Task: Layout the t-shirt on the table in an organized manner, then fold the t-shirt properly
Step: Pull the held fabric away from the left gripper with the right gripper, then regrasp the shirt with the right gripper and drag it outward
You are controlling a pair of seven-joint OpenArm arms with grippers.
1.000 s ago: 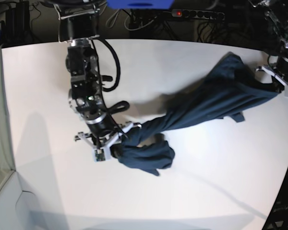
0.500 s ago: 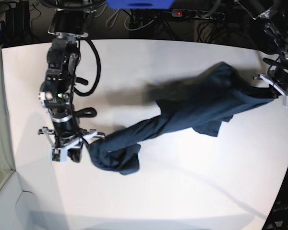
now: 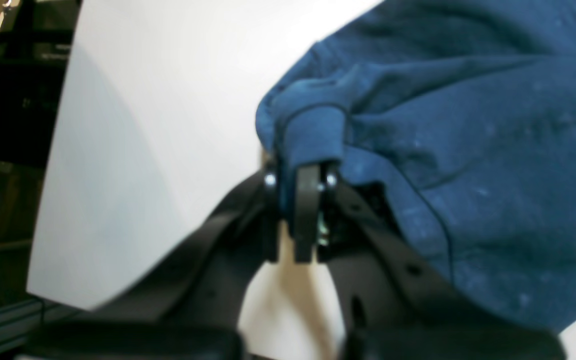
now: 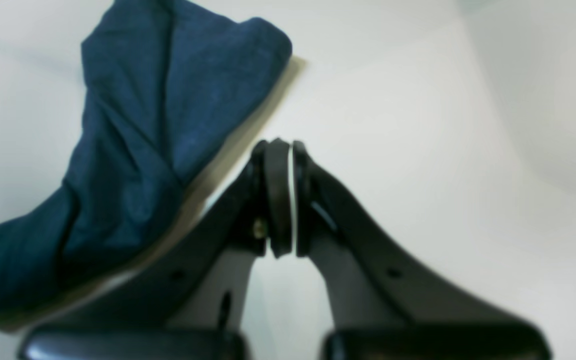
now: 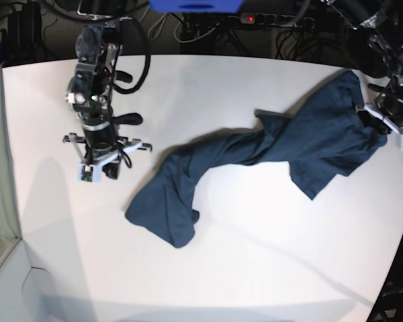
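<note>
On the table, left jaws grip the t-shirt; right jaws closed empty.

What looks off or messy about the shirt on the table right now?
The t-shirt is not laid flat: it lies twisted into a crumpled band across the table. Only the left gripper is clamped on a fold of it; the right gripper is shut on nothing, beside the cloth.
</note>
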